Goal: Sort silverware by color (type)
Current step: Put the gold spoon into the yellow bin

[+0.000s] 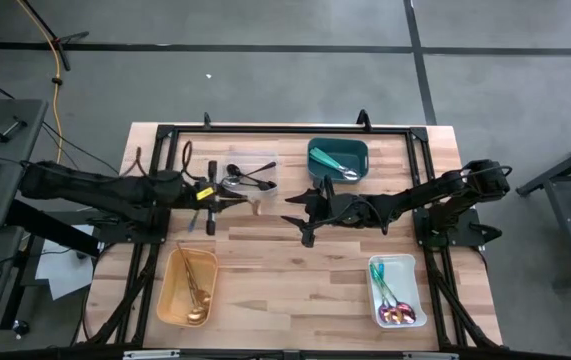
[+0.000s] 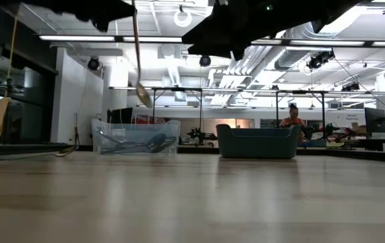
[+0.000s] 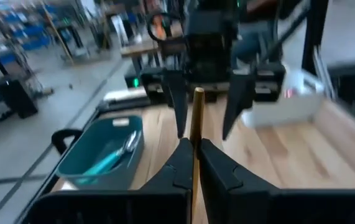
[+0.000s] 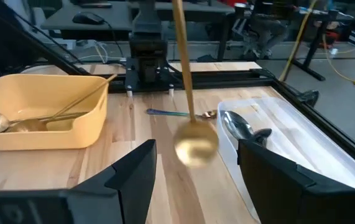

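Bare mid-table (image 1: 295,270); left gripper (image 1: 248,203) dangles gold spoon (image 4: 193,140).

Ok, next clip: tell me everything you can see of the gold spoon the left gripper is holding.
The gold spoon is slim, shiny and metallic-looking, with a long thin handle and a rounded bowl. It hangs about upright, bowl down, off the table. The left gripper is shut on its handle; nothing else touches it. In the high view it sits near the table's middle, beside the clear container and facing the open right gripper. In the low view the bowl hangs above the clear container.
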Controlling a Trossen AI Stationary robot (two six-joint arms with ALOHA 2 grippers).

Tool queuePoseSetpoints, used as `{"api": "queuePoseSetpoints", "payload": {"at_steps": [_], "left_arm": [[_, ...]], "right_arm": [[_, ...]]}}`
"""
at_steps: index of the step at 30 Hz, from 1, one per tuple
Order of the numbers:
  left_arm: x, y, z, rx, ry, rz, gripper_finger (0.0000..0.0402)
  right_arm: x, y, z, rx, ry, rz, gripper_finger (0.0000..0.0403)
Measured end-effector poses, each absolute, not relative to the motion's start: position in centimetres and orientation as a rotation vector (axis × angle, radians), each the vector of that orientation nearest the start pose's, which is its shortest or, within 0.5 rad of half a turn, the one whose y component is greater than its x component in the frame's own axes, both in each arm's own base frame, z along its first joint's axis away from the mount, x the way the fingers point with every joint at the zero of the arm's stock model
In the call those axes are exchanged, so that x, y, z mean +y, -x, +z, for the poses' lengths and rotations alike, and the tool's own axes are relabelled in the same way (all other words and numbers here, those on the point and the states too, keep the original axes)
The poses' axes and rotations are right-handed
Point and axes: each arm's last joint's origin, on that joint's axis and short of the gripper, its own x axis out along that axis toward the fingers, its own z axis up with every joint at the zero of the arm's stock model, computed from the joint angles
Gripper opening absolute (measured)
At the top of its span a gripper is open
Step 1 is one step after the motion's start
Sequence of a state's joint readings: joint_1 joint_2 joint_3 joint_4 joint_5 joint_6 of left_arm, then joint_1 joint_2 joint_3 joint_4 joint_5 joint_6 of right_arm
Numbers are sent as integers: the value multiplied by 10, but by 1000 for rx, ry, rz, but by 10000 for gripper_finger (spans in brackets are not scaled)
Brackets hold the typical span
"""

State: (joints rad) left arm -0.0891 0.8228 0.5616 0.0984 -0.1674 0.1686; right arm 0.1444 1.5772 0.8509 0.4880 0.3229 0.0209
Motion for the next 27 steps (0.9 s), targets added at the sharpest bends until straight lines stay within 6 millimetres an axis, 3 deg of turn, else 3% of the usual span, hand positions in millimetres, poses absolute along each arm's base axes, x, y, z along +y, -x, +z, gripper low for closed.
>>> {"api": "queuePoseSetpoints", "payload": {"at_steps": [6, 11, 27], "left_arm": [[-11, -183, 239, -81, -72, 82, 1], [-13, -177, 224, -130, -13, 60, 1], [-16, -176, 223, -132, -30, 28, 3]], "right_arm": [[40, -335, 228, 226, 53, -171, 222], [40, -336, 230, 207, 45, -169, 222], [41, -336, 232, 181, 12, -122, 222]]}}
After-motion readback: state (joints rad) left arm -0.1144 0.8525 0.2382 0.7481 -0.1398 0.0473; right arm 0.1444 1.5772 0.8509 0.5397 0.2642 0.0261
